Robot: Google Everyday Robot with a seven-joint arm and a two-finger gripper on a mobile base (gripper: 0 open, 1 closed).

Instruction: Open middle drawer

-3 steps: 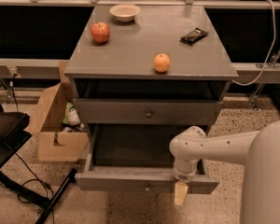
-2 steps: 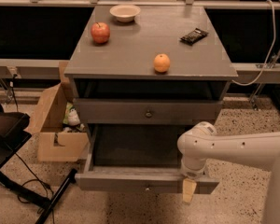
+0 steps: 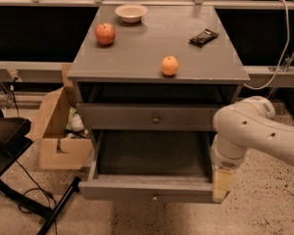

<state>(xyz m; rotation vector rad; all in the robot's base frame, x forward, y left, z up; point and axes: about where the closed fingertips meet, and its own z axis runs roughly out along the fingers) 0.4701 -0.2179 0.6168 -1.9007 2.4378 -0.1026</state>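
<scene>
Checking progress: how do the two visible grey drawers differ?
The middle drawer is pulled out, its inside visible; the upper drawer is shut. The gripper is at the middle drawer's right front corner, away from the upper drawer. Both have grey fronts with small central knobs.

My feed is dim and warm, lit from overhead. The cabinet top [image 3: 137, 53] is a grey surface, and the pulled-out middle drawer [image 3: 137, 191] is deep in shadow inside. The gripper [image 3: 222, 185], at the drawer's right front corner, shows pale against it.
</scene>
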